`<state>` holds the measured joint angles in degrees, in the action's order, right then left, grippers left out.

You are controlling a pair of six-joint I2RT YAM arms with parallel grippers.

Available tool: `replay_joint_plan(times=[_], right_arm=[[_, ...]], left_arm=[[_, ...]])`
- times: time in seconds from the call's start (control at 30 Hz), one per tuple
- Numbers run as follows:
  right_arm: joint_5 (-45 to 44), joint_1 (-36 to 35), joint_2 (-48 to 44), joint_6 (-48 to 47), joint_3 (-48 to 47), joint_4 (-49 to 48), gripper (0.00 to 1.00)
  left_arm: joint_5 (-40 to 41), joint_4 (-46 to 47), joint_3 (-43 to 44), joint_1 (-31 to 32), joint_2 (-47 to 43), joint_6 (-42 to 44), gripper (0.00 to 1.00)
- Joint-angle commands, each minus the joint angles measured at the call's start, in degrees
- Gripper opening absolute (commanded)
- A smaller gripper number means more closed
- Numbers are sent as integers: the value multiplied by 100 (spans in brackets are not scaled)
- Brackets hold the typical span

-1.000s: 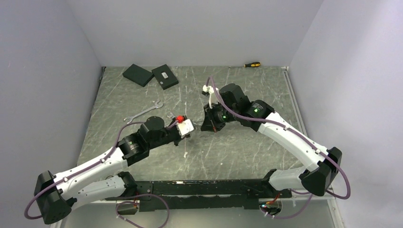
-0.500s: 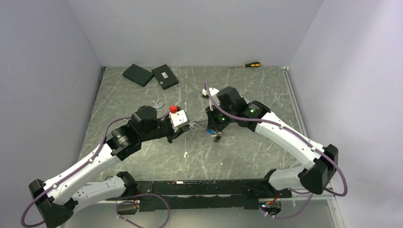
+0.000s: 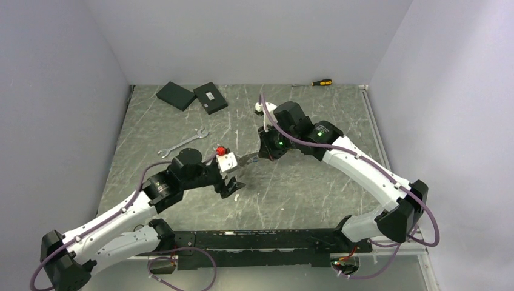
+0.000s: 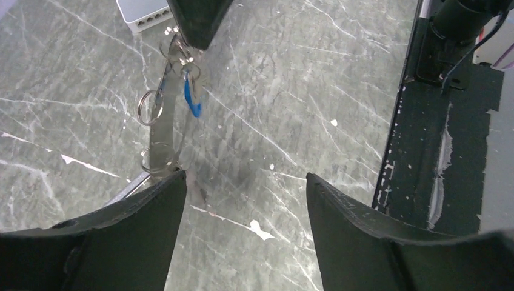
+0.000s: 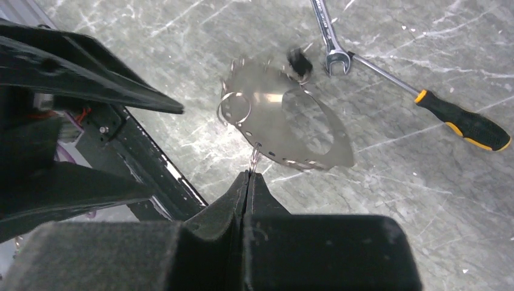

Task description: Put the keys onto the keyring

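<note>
On the grey marbled table, both arms reach in toward the middle. The left arm comes from the near left and the right arm from the near right.

Far left corner: two flat black boxes side by side, well apart from the work.

Left gripper: I read it as spread wide with nothing between the fingers. It sits just short of the hanging bunch and does not touch it.

Right gripper: fingertips pressed together, pinching the thin wire of the keyring. The loop is held off the table between the two grippers.

Hanging piece: a broad flat silver plate with holes that dangles below the right fingertips alongside the wire. It is blurred in the right wrist view, and I cannot tell whether it is threaded on the loop.

Spanner: lies flat on the table, left of centre and beyond the left arm.

Right wrist view: a spanner lies on the table. Its open end is just beside the tip of a yellow-and-black-handled screwdriver. I cannot tell if this is the spanner left of centre.

Small items in the bunch: a split ring and a blue tag, both hanging beside the plate.
</note>
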<state>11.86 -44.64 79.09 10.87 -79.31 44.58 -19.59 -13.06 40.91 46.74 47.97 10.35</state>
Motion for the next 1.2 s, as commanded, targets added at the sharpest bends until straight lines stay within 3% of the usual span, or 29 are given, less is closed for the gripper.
replay_joint_plan(times=[0.0,0.27,0.33,0.5,0.73,0.8,0.93,1.17], right_arm=[[181,35,1,218,-403,-90,0],[189,35,8,541,-515,-159,0],[158,37,1,632,-528,-160,0],[-137,48,27,809,-650,70,0],[-551,78,99,1123,-973,461,0],[-682,86,100,1342,-1025,499,0],[-596,96,17,1674,-946,344,0],[-660,114,-278,2244,-801,105,0]], left_arm=[[85,1435,-431,-16,25,-143,78],[292,3945,-1176,42,731,-608,76],[296,4169,-1163,69,934,-661,74],[320,3560,-907,76,806,-493,71],[61,1114,101,77,546,-423,65],[-187,1225,34,79,452,-691,66],[-375,2586,-462,76,437,-1505,67],[-454,3972,-557,159,1281,-2044,67]])
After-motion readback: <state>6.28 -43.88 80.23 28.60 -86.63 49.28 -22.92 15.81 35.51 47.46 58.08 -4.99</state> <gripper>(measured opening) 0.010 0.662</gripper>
